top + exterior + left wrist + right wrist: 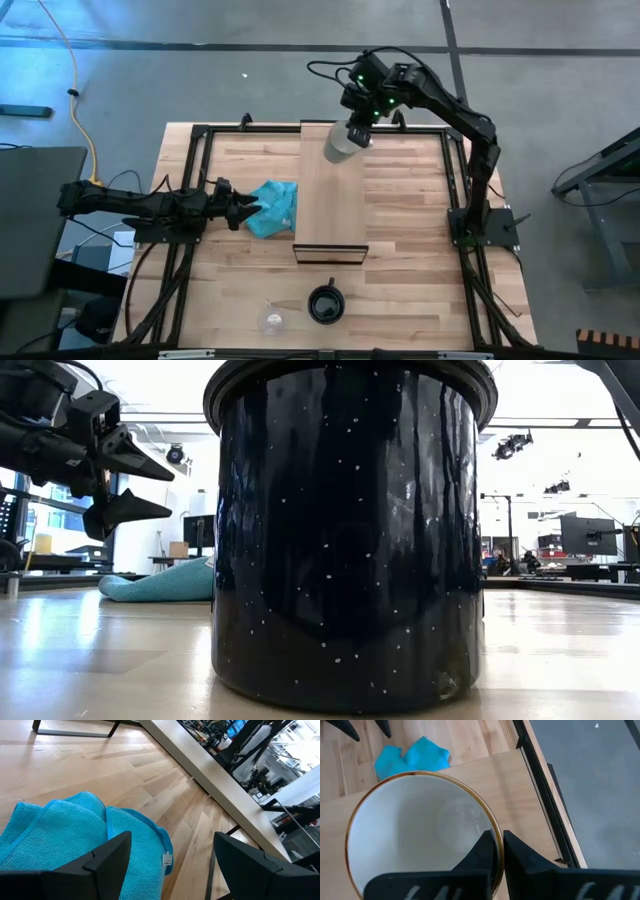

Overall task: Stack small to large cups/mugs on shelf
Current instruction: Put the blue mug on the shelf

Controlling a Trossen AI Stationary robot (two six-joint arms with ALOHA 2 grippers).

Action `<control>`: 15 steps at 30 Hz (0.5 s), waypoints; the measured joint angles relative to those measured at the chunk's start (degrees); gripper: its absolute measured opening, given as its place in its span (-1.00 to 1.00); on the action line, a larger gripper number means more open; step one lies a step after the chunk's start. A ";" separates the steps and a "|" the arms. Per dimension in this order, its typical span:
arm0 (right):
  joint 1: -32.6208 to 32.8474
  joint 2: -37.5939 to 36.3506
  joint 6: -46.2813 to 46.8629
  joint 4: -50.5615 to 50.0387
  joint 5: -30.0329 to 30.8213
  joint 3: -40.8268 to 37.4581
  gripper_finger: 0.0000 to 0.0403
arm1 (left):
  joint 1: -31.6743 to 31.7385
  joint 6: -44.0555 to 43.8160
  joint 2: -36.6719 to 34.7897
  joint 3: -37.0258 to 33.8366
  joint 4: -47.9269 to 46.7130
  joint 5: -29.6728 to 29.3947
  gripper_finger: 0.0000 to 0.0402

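- In the low view the black mug (350, 530) stood so close to the camera that it filled most of the frame; its handle was not visible there, and the shelf, the white mug and the glass cup could not be seen.
- In the right wrist view the white mug (415, 835) was cut off at the frame edge; only its open mouth and rim showed, and its handle was not visible.
- The glass cup (271, 319) was faint against the tabletop (400, 270) in the high view.
- Count: three vessels, one shelf, one teal cloth, two grippers.
- The right gripper (358, 128) was at the far end of the shelf (331, 195), its fingers (492, 851) pinched together on the rim of the white mug, one inside and one outside the wall. Whether the mug rested on the shelf or hung above it could not be told.
- The black mug and the glass cup stood side by side on the tabletop near its front edge, the cup to the left, both off the shelf.
- The left gripper (243, 212) was at the left of the shelf with its fingers spread apart, empty, at the edge of the teal cloth (274, 207).
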 joint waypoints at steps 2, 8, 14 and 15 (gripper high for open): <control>-0.11 0.11 -0.12 0.31 0.01 -0.02 -1.00 | 0.00 0.00 0.00 0.00 0.01 0.00 0.35; -0.41 0.41 -1.54 0.98 0.05 -0.02 -1.00 | 0.00 0.00 0.00 0.00 0.01 0.00 0.35; -1.29 0.41 -1.82 2.79 0.73 -0.02 -1.00 | 0.00 0.00 0.00 0.00 0.01 0.00 0.35; -1.56 0.41 -1.84 2.69 0.73 -0.02 -1.00 | 0.00 0.00 0.00 0.00 0.01 0.00 0.35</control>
